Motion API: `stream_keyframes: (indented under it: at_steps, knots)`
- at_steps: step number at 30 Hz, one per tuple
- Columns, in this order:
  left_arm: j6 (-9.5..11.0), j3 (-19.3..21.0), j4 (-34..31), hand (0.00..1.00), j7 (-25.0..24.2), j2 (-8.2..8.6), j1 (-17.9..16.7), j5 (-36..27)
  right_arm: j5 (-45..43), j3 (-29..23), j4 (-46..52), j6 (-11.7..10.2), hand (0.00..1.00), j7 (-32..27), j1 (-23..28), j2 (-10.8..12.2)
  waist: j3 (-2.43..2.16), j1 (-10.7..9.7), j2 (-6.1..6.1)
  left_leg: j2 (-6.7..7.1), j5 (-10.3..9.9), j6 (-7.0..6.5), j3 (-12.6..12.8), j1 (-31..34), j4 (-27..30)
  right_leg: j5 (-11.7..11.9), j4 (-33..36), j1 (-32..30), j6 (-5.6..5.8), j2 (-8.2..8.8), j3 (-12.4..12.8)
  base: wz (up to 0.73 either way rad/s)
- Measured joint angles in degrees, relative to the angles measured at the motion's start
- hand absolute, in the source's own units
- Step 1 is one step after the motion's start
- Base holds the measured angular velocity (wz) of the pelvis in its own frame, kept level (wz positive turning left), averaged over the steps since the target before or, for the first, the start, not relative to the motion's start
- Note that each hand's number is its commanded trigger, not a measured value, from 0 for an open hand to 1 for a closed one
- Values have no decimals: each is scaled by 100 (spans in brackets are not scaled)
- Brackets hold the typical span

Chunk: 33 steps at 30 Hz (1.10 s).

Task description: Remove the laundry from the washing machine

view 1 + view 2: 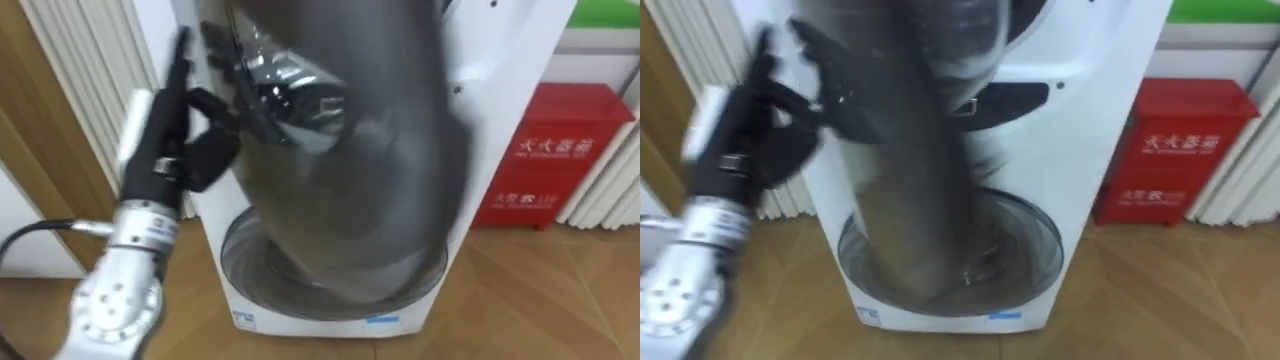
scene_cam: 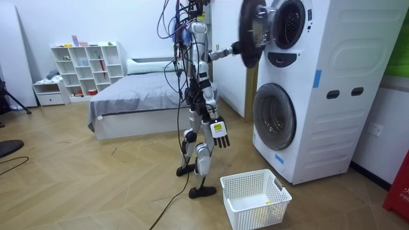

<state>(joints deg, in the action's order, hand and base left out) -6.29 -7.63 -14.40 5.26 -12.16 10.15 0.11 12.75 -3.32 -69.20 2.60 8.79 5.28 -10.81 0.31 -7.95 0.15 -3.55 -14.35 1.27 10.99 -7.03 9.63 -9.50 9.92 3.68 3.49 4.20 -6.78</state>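
I stand in front of two stacked white washing machines. The upper machine's round door stands swung out wide towards me, dark-rimmed with a glass bowl. My left hand is raised to the door's left edge, its fingers straight up along the rim and the thumb out beside it. The upper drum opening looks dark inside, and I cannot make out any clothes there. My right hand hangs relaxed at my side. The lower machine's door is closed.
A white laundry basket sits on the wooden floor by my feet, in front of the machines. A red cabinet stands to the machines' right, a white pleated curtain to their left. A bed and a shelf are behind me.
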Motion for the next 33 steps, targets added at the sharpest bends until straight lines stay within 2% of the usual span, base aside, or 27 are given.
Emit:
stream_keyframes:
  at_steps: [2,6,9,13,16,17,19,20,22,23,24,25,26,27,28,29,30,32,33]
  knots:
    - [-23,-224,59,0,-131,18,-69,204,52,56,5,0,0,-55,7,-2,3,-4,4,6,0,0,6,-24,-8,0,-34,29,0,-1,17,-3]
    - [-216,-801,323,0,-601,41,-137,292,64,207,48,-2,0,-133,-30,-12,11,-65,13,6,0,0,-9,-64,-16,0,-34,29,0,-9,35,-12]
    - [-223,-1051,662,0,-855,42,-180,291,84,210,35,-6,0,-132,-77,-6,28,-125,25,-5,0,0,-13,-147,-35,0,-32,37,0,-33,42,-22]
    - [-247,-1071,923,0,-1004,45,-210,308,99,211,36,-7,0,-167,-58,2,43,-141,42,-16,0,0,-25,-177,-37,0,-42,35,0,-56,57,-23]
    - [-241,-1051,1148,0,-1056,43,-399,335,98,208,68,-6,0,-181,-13,0,46,-106,50,-23,0,0,-27,-228,-39,0,-33,32,0,-75,92,-19]
    - [-166,-1052,1366,0,-1056,30,-535,357,109,210,69,-6,0,-182,-32,-1,46,-84,49,-28,0,0,-27,-270,-47,0,-28,41,0,-89,134,-27]
    - [-141,-1047,1806,0,-1051,17,-792,598,114,248,72,-7,0,-181,-80,5,46,-76,46,-31,0,0,-29,-309,-39,3,-17,57,-6,-101,190,-20]
    - [-135,-1046,2060,0,-1034,3,-1010,755,133,323,79,-12,0,-177,-82,7,62,-95,19,-31,0,0,-18,-337,-1,8,-24,110,-13,-102,211,0]
    - [-106,-1043,2587,0,-1021,-2,-1318,1142,134,383,106,-13,0,-185,1,32,76,-96,-70,-15,-6,2,64,-289,294,28,-28,237,-46,-50,466,20]
    - [-75,-1006,3018,0,-1019,18,-1440,1374,139,381,154,-27,0,-179,69,70,102,-89,-253,145,-66,-55,1,-3,486,32,-39,278,-52,161,852,67]
    - [17,-1007,3417,0,-1017,28,-1446,1536,103,283,168,-65,0,-167,79,50,55,-117,-163,268,114,-263,-132,323,-220,24,-1,168,-43,206,991,74]
    - [56,-994,3613,0,-986,-3,-1481,1590,56,179,130,-69,0,-169,106,123,-9,-66,-243,324,275,-268,-3,334,-184,-20,16,51,-6,233,959,29]
    - [70,-916,4005,0,-843,6,-1604,1685,34,83,70,-80,0,-128,115,137,-5,217,-293,325,349,-306,97,320,-125,-94,87,-77,-20,195,731,-51]
    - [100,-708,4611,0,-671,-57,-1725,1716,21,89,38,-80,0,-93,120,120,34,426,-228,212,346,-302,-149,139,-126,-106,-134,-78,-182,-173,687,-77]
    - [116,-570,4965,0,-613,-79,-1758,1749,22,96,69,-89,0,-61,120,122,50,476,-197,133,340,-295,-333,40,-128,-17,-282,-117,-345,-417,669,-88]
    - [167,-204,5686,0,-528,-156,-1807,1762,27,192,216,-141,0,-49,124,127,50,516,-181,40,299,-223,-530,-60,-86,379,-577,-299,-642,-767,517,-66]
    - [232,179,6263,0,-437,-150,-1916,1795,36,215,375,-185,0,-54,159,103,60,450,-184,85,164,-69,-566,-178,-82,775,-435,-447,-791,-751,85,-43]
    - [300,509,6872,0,-239,-49,-2038,1947,29,186,419,-195,0,-158,243,99,14,296,-61,18,118,-64,-471,-330,-210,704,-292,-373,-752,-821,-17,21]
    - [415,710,7095,0,-32,-47,-2128,1995,41,169,372,-124,0,-152,318,145,20,332,-42,2,119,-66,-345,-371,-229,674,-294,-335,-756,-844,-25,24]
